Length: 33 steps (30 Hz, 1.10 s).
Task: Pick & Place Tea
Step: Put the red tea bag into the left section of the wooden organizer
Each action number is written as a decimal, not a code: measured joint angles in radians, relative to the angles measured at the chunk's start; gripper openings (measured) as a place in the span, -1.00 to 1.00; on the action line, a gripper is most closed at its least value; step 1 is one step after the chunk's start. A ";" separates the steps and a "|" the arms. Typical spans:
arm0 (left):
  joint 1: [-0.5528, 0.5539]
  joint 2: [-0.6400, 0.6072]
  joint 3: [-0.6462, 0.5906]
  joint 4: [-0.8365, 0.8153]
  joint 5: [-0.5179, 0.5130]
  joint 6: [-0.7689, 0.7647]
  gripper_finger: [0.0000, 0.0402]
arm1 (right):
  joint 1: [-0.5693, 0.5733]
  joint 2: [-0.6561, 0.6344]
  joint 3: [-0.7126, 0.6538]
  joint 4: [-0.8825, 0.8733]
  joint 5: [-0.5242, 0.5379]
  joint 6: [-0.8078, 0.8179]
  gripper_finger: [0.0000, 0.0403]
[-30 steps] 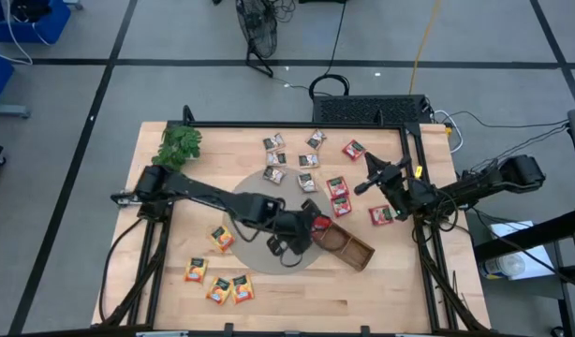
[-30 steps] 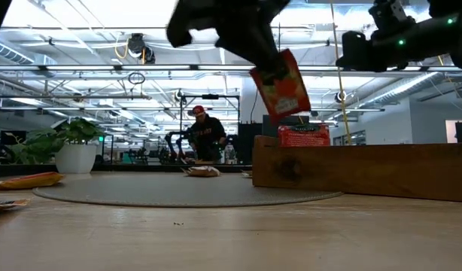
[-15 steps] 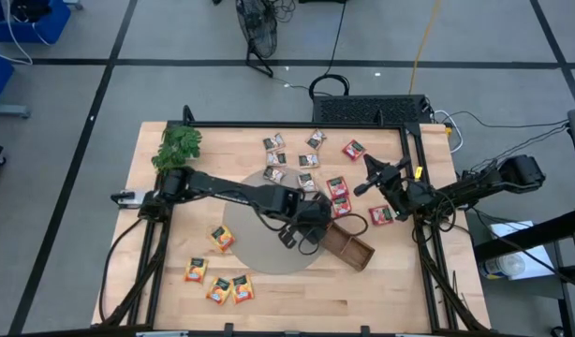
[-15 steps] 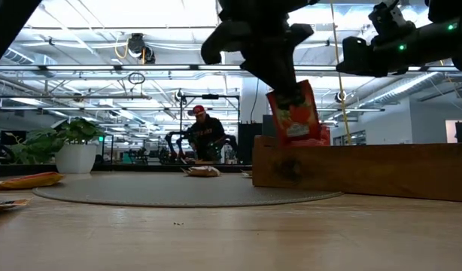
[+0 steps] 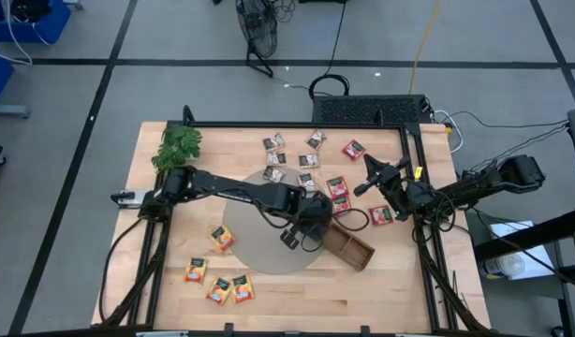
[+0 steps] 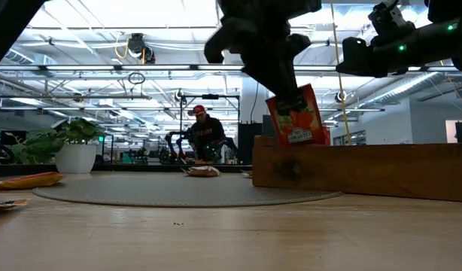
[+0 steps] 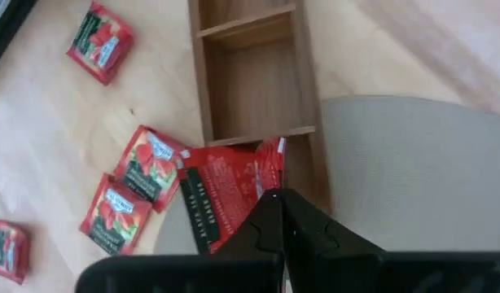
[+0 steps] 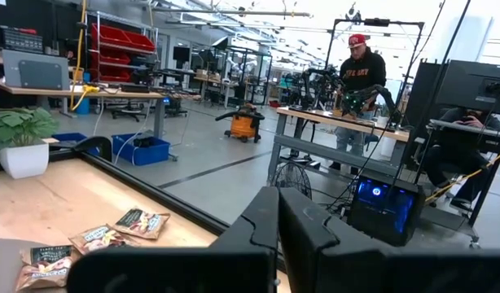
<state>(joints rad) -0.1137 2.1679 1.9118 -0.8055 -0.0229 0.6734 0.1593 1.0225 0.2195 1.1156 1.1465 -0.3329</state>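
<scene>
Over the near end of the long brown wooden compartment tray [image 5: 348, 245], the left gripper [image 5: 311, 223] has barely shifted since half a second ago, and the red square tea sachet [image 6: 296, 116] it pinches has tilted a little, its lower edge now at the tray's wall top. From above, the arm hides that sachet almost wholly. The left wrist view shows the fingers pressed together on the sachet's [image 7: 225, 198] corner, hanging over the tray's end compartment; how far it reaches inside is hard to tell. Two compartments beyond it [image 7: 254, 77] show bare wood. Off to the tray's side, the right gripper [image 5: 374, 176] hangs with fingers pressed together on nothing, beside a loose red sachet [image 5: 381, 215].
</scene>
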 joint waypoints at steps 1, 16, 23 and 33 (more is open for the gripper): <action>0.002 0.005 -0.001 -0.004 0.001 -0.003 -1.00 | 0.000 0.000 0.000 -0.001 0.000 0.000 -1.00; 0.003 0.070 -0.003 0.049 -0.001 -0.017 -0.93 | 0.000 0.001 0.001 -0.038 0.000 0.034 -1.00; 0.004 0.071 -0.003 0.136 -0.162 -0.080 -0.93 | 0.000 0.000 0.001 -0.066 -0.003 0.067 -1.00; 0.027 0.071 -0.003 0.156 -0.213 -0.184 -0.88 | 0.000 0.001 0.001 -0.082 -0.052 0.090 -1.00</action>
<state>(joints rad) -0.0866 2.2391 1.9087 -0.6498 -0.2356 0.4894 0.1593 1.0231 0.2203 1.0336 1.0945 -0.2431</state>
